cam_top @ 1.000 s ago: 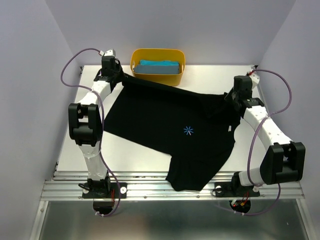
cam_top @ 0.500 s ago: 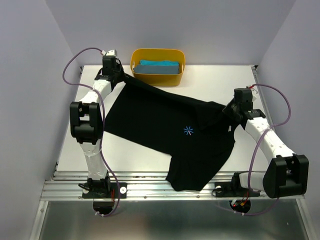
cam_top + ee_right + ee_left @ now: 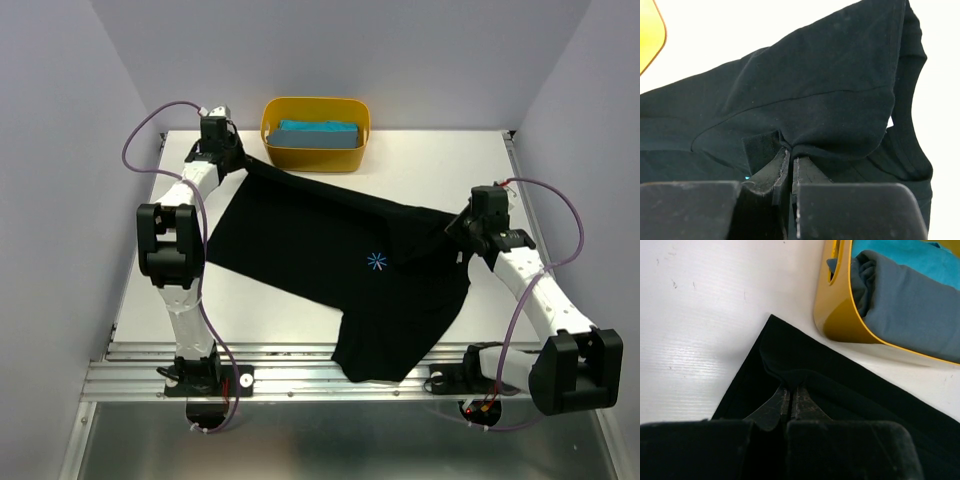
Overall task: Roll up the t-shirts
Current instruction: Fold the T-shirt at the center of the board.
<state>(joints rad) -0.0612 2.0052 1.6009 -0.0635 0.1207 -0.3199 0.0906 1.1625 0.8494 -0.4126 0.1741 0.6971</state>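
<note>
Both clenched: left tool (image 3: 790, 399) on black t-shirt (image 3: 330, 260) corner just beside yellow tub (image 3: 268, 128); right tool (image 3: 791, 162) on its edge, well right of tub. Pull evenly, flatten folds before rolling.

Matt black cloth t-shirt (image 3: 320, 240), glossy smooth yellow plastic tub (image 3: 310, 160), faintly scuffed white table (image 3: 420, 165), ribbed metal rail (image 3: 300, 378)

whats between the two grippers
The black t-shirt spans the whole stretch from the left gripper to the right gripper, each pinching its edge; the top view shows it.
</note>
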